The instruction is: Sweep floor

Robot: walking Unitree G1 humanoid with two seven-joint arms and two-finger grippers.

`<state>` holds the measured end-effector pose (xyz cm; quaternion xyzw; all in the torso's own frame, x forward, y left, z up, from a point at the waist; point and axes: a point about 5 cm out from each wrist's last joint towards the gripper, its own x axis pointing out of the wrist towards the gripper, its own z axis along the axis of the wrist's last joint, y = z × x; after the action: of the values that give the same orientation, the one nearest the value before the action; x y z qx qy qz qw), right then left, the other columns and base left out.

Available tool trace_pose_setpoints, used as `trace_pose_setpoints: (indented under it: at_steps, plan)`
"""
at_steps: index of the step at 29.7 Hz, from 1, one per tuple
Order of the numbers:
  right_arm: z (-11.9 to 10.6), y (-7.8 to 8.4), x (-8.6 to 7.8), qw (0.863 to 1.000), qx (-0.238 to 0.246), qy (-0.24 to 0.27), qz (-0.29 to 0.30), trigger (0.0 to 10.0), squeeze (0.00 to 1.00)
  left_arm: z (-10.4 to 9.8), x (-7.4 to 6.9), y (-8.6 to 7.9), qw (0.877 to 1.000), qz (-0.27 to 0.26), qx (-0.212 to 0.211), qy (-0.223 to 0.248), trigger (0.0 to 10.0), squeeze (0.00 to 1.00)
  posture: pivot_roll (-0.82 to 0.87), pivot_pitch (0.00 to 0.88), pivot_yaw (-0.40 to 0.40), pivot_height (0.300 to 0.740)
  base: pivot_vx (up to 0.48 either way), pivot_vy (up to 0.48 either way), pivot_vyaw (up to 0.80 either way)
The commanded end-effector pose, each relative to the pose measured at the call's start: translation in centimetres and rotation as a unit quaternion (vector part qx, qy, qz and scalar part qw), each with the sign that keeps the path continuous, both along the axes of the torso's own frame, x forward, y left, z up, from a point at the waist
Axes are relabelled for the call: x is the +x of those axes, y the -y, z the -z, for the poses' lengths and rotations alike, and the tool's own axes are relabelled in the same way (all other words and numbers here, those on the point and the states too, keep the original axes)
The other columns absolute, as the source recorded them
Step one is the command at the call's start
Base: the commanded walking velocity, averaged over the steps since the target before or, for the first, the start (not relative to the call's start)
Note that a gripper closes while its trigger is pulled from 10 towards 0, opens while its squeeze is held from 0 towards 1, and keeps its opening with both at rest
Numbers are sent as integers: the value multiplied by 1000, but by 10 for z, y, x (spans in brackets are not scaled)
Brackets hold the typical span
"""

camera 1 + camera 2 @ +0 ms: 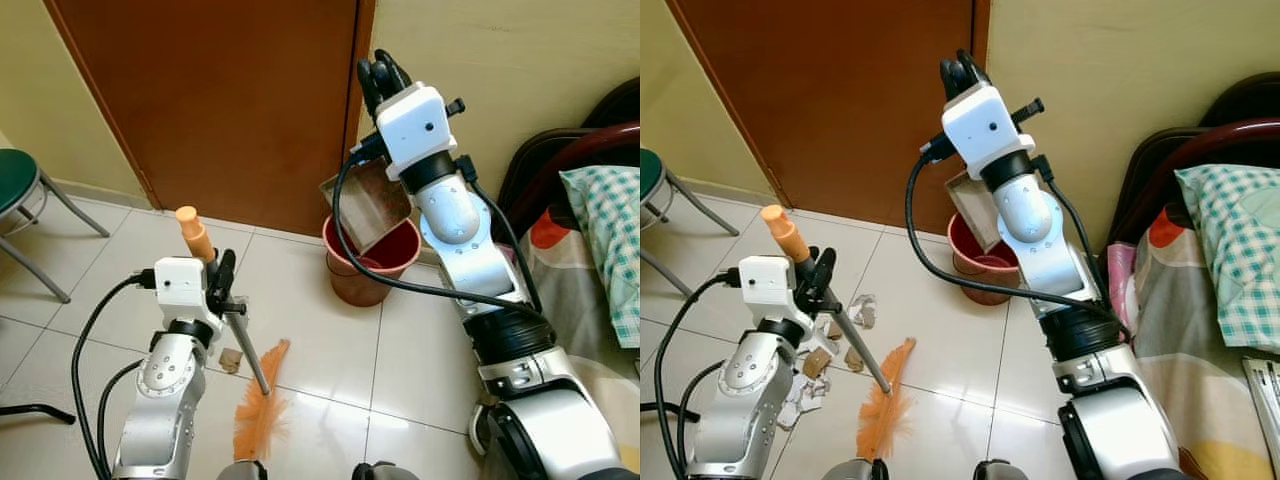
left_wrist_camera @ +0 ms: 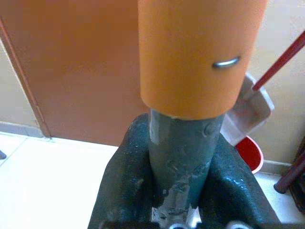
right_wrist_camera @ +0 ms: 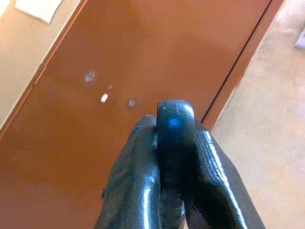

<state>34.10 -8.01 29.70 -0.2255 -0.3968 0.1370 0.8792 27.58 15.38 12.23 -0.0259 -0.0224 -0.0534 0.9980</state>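
Broom [image 1: 240,345]: grey metal shaft capped by a smooth orange plastic grip sleeve, ending in a flat fan of orange bristles [image 1: 883,410] that rests on the floor. The shaft leans, cap end up towards the door. In the left wrist view the sleeve carries a small metal staple-like clip, and the grey shaft below it looks scuffed.

Left gripper [image 1: 222,283]: silver arm, white wrist block, black rubbery fingers [image 2: 121,191]. Jaws clenched on the grey shaft just below the orange sleeve.

Right gripper [image 1: 380,75]: raised high before the door. Jaws clamped around a rounded, glossy black handle end [image 3: 175,125].

Dustpan [image 1: 368,205]: flat, grey, rectangular with a raised rim, tilted steeply, its lower edge inside the bucket's mouth.

Bucket [image 1: 368,270]: round, red plastic, standing on the floor near the foot of the door frame, beside the yellow wall.

Debris [image 1: 830,355]: torn scraps of white paper and brown card, scattered on the tiles next to the broom shaft.

Floor [image 1: 320,340]: glossy cream ceramic tiles with dark grout lines.

Door [image 1: 220,100]: plain brown wood, matching frame.

Stool [image 1: 25,200]: green round seat, grey tubular legs, at the robot's left.

Bed [image 1: 1200,300]: patterned sheet, green checked pillow, dark curved metal frame, at the robot's right.
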Motion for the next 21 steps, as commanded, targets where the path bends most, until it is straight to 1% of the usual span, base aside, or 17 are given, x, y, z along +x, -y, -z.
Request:
trace_pose_setpoints:
  at_steps: [1, 4, 6, 7, 8, 10, 11, 12, 16, 18, 19, 20, 21]
  plan:
    - [-41, -4, -18, 995, 40, 92, -24, 10000, 0, -5, 1, 3, 1000, 7, -4, 13, 10000, 0, 52, 116, -5, 740, 0, 0, 0]
    - [-61, -5, -23, 989, 108, 91, -53, 10000, 0, -4, 1, 2, 1000, 6, -3, 13, 10000, 0, 53, 121, -5, 740, 0, 0, 0]
    - [-73, -8, -27, 985, 127, 96, -66, 10000, 0, -4, 1, 2, 1000, 5, -3, 13, 10000, 0, 53, 121, -5, 740, 0, 0, 0]
    - [-77, -10, -29, 984, 133, 99, -73, 10000, 0, -4, 1, 2, 1000, 5, -3, 13, 10000, 0, 53, 121, -5, 740, 0, 0, 0]
    - [-80, -13, -29, 980, 151, 91, -89, 10000, 0, -4, 1, 2, 1000, 4, -3, 13, 10000, 0, 53, 121, -5, 740, 0, 0, 0]
    - [-77, -14, -26, 978, 170, 70, -100, 10000, 0, -4, 1, 2, 1000, 3, -2, 13, 10000, 0, 59, 121, -7, 740, 0, 0, 0]
    - [-68, -15, -21, 975, 193, 29, -109, 10000, 0, -4, 0, 1, 1000, 3, -1, 13, 10000, 0, 61, 120, -8, 740, 0, 0, 0]
    - [-57, -15, -16, 967, 224, -15, -119, 10000, 0, -3, -1, 0, 1000, 3, 1, 11, 10000, 0, 61, 120, -8, 740, 0, 0, 0]
    - [-40, -12, -9, 957, 257, -69, -120, 10000, 0, -1, -3, -3, 1000, -1, 5, 8, 10000, 0, 61, 120, -8, 740, 0, 0, 0]
    - [-15, -8, -2, 943, 288, -129, -108, 10000, 0, 3, -8, -10, 1000, -3, 14, -2, 10000, 0, 68, 126, -6, 740, 0, 0, 0]
    - [-15, -8, -2, 943, 288, -129, -108, 10000, 0, 3, -8, -10, 1000, -3, 14, -2, 10000, 0, 68, 126, -6, 740, 0, 0, 0]
    - [14, -1, 0, 927, 316, -184, -87, 10000, 0, 12, -16, -18, 999, -3, 25, -20, 10000, 0, 70, 128, -4, 740, 0, 0, 0]
    - [24, 2, 0, 922, 323, -200, -79, 10000, 0, 15, -19, -20, 999, -3, 29, -27, 10000, 0, 70, 128, -4, 740, 0, 0, 0]
